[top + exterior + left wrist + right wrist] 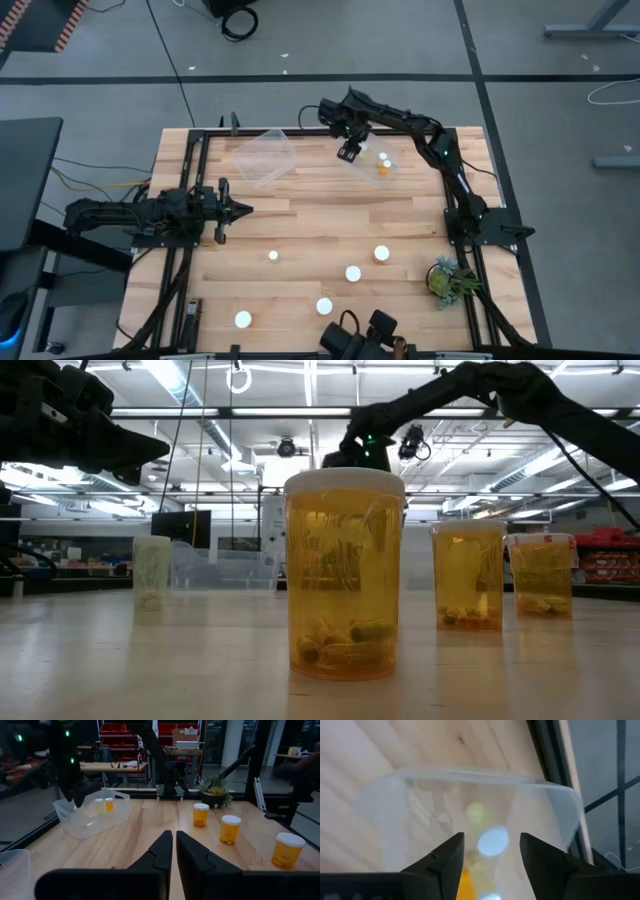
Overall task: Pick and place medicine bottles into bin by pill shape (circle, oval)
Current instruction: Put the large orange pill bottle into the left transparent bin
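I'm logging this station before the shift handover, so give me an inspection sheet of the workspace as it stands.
Surface: light wooden table in a dark frame.
Job's things: four amber bottles and one pale one with white caps loose on the near half, for example one; at least three more inside the clear plastic bin at the far right; a second clear bin at the far middle holds nothing that I can see.
Clutter: small green potted plant by the right arm's base.
Grippers: right gripper open above the far right bin, holding nothing; left gripper shut, empty, at the left side.
Cables: dark cables on the floor.
Surroundings: red shelving and work tables beyond.
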### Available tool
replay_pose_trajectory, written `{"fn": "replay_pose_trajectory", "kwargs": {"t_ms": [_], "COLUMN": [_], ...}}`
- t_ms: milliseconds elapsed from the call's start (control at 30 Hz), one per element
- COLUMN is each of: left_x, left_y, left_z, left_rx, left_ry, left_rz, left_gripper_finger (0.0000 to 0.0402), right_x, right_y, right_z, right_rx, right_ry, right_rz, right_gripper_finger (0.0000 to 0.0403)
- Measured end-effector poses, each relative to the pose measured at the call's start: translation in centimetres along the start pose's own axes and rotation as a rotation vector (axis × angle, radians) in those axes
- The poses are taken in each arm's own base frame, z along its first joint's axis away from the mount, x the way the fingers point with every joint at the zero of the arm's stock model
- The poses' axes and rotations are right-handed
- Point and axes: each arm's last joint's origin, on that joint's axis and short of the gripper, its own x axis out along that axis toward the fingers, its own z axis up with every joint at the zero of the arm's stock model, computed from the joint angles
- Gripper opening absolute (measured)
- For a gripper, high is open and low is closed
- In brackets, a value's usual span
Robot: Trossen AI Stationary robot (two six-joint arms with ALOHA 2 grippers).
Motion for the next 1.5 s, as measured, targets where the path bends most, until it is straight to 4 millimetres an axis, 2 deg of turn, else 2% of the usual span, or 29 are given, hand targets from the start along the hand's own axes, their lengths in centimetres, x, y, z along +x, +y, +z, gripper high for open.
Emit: {"fn": "replay_pose_trajectory", "kwargs": {"t_ms": [233,500,733,967,1200,1367,1500], "left_x": [0.0,0.0,0.0,0.0,0.0,0.0,0.0], "left_y": [0.0,0.0,0.0,0.0,0.0,0.0,0.0], "left_z": [0.0,0.0,0.0,0.0,0.0,0.0,0.0], "left_rx": [0.0,0.0,0.0,0.0,0.0,0.0,0.0], "left_ry": [0.0,0.0,0.0,0.0,0.0,0.0,0.0], "left_rz": [0.0,0.0,0.0,0.0,0.0,0.0,0.0], "left_gripper_finger": [0.0028,0.0034,0.0025,0.0035,0.0029,0.0026,0.0032], "right_x": [-3.7,-6.3,-7.4,-8.6,-9.3,-9.5,-9.6], "right_y": [1.5,7.0,11.9,17.1,20.3,21.3,22.2], "right_z": [0.3,0.3,-0.9,-2.6,-3.9,-4.4,-5.9], "right_rx": [0.001,-0.117,-0.233,-0.357,-0.459,-0.453,-0.428], "right_ry": [-0.108,-0.212,-0.212,-0.239,-0.265,-0.269,-0.179], "right_rz": [0.012,0.044,0.117,0.162,0.16,0.166,0.137], "right_gripper_finger": [0.0201,0.02,0.02,0.02,0.02,0.02,0.02]}}
